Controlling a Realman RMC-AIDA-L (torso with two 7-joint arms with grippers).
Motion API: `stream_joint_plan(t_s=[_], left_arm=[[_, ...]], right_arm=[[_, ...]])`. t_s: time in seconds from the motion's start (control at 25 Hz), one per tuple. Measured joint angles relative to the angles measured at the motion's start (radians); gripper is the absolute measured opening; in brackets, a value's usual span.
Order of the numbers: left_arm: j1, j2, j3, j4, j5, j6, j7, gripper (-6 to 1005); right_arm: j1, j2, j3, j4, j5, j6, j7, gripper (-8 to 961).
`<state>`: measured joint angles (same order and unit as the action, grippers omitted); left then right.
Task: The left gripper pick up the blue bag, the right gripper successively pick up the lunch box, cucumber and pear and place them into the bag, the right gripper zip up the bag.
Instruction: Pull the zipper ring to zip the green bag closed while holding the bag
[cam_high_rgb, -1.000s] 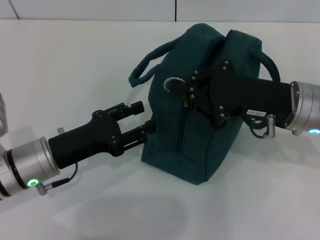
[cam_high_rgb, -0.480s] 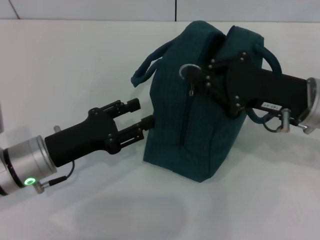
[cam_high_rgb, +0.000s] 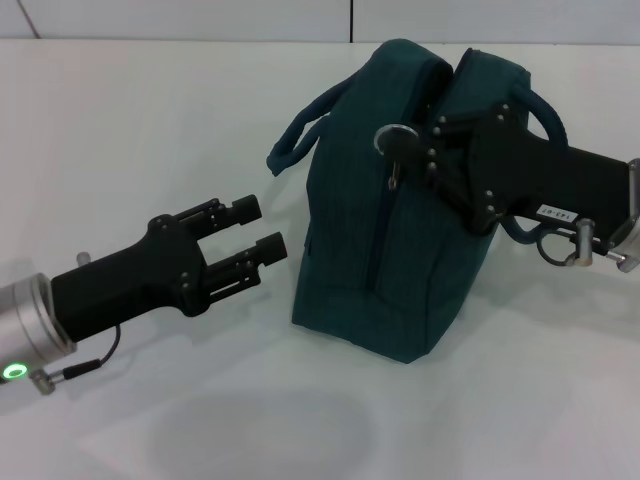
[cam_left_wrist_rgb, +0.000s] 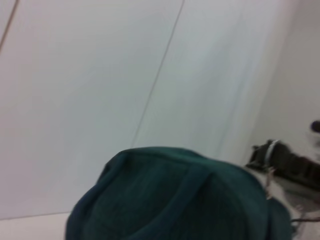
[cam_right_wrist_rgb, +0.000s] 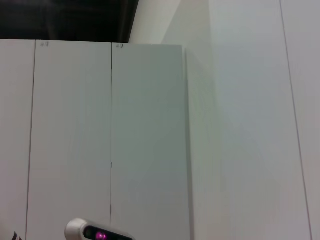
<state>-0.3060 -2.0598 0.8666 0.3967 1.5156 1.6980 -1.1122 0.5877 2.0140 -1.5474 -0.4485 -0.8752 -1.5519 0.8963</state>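
Observation:
The blue bag (cam_high_rgb: 365, 270) stands upright on the white table, its two sides drawn together at the top and its handles hanging out at the sides. My right gripper (cam_high_rgb: 418, 150) reaches in from the right at the bag's top and is shut on the zipper pull, whose metal ring (cam_high_rgb: 387, 138) shows just left of the fingers. My left gripper (cam_high_rgb: 262, 227) is open, low at the left, a short gap away from the bag's side and holding nothing. The left wrist view shows the bag (cam_left_wrist_rgb: 175, 200) and the right gripper (cam_left_wrist_rgb: 285, 161) beyond it. Lunch box, cucumber and pear are out of view.
The white table (cam_high_rgb: 150, 120) stretches around the bag, with a white wall behind it. The right wrist view shows only white panels (cam_right_wrist_rgb: 150, 140) and a small silver part with a pink light (cam_right_wrist_rgb: 97, 233).
My right gripper has moved right along the bag's top, taking the zipper ring with it. My left gripper has drawn back to the left.

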Motion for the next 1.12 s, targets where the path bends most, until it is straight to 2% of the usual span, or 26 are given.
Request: stream_joint_plan(t_s=[0.32,0.52,0.96,1.12], left_arm=[[-0.004,-0.028,0.011,-0.037,0.023,0.016,-0.032,623],[-0.022,-0.031,0.011,-0.089,0.017,-0.015,-0.032,622],[-0.058,-0.035,0.016,-0.122,0.023,-0.059,0.009,618],[-0.061,-0.033,0.022,-0.126,0.023,-0.071,0.037,444]], right_arm=[[0.008,0.005,-0.006,0.001,-0.008,0.0,-0.019,28],[0.009,0.005,-0.011,-0.003,-0.01,-0.002,-0.022,28],[0.009,0.007,-0.011,-0.001,-0.01,-0.008,-0.017,29],[0.005,0.008,-0.011,0.004,-0.007,-0.005,-0.016,29]])
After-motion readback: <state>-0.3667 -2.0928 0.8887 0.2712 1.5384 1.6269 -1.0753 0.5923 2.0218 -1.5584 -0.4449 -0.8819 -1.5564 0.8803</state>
